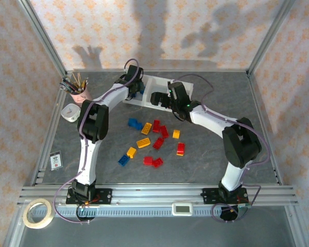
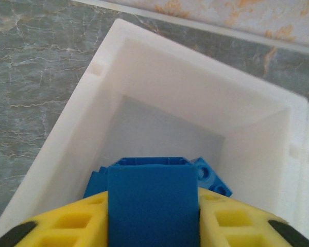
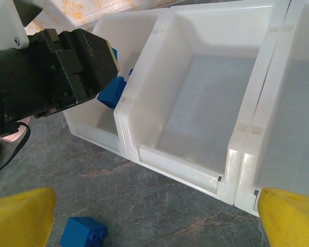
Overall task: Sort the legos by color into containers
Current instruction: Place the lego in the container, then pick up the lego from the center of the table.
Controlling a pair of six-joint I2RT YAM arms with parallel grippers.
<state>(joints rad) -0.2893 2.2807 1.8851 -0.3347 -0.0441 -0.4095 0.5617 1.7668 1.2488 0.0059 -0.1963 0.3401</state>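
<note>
My left gripper (image 2: 153, 222) is opening around a blue lego (image 2: 153, 188) that fills the gap between its yellow fingers. It hangs inside the left bin (image 2: 159, 82) of the white containers (image 1: 157, 80), just above other blue legos (image 2: 212, 178) on the bin floor. In the right wrist view the same left gripper (image 3: 67, 67) dips into that bin. My right gripper (image 3: 155, 220) stands open, high over the table in front of the bare middle bin (image 3: 195, 157), with a loose blue lego (image 3: 83, 232) beside its left finger. Blue (image 1: 134, 123), red (image 1: 158, 143) and orange (image 1: 143, 142) legos lie scattered mid-table.
A pink cup of pencils (image 1: 78, 88) and a small white object (image 1: 70, 112) stand at the left. A card (image 1: 55, 160) lies near the left rail and a tape roll (image 1: 38, 213) sits off the front-left corner. Metal frame posts bound the table.
</note>
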